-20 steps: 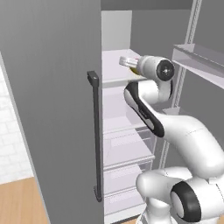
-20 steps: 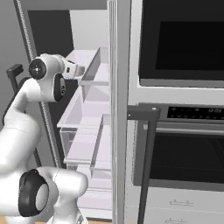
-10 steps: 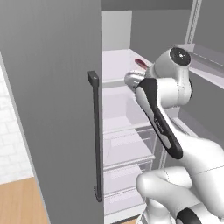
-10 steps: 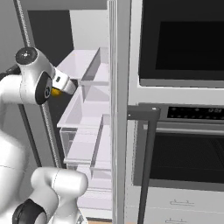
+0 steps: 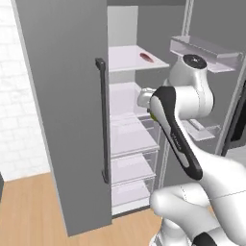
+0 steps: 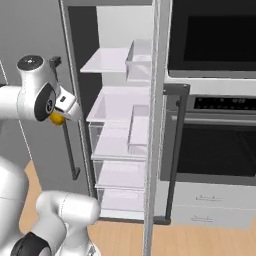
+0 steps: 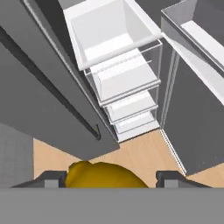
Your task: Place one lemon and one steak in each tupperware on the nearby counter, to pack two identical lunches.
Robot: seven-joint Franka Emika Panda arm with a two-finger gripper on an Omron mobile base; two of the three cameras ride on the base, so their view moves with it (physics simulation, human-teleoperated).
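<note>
My gripper point(image 7: 107, 180) is shut on a yellow lemon point(image 7: 105, 176), which bulges between the two dark fingertips point(image 7: 48, 179). In the right base view the gripper point(image 6: 60, 115) hangs outside the open fridge at mid-shelf height, the lemon point(image 6: 57, 118) peeking out under it. In the left base view a sliver of the lemon point(image 5: 153, 116) shows beside the forearm. One red-brown steak point(image 5: 146, 57) lies on the fridge's top shelf, above and behind the hand. The tupperware and the counter are out of view.
The fridge stands open with white shelves and clear drawers point(image 6: 120, 145). Its grey door with a dark handle point(image 5: 102, 120) is on the left, door bins point(image 5: 204, 53) on the right. A black wall oven point(image 6: 215, 45) adjoins. Wooden floor point(image 7: 144, 153) lies below.
The arm has drawn back from the top shelf and swung down and out of the fridge, carrying the lemon. The steak, hidden by the hand before, now shows on the shelf.
</note>
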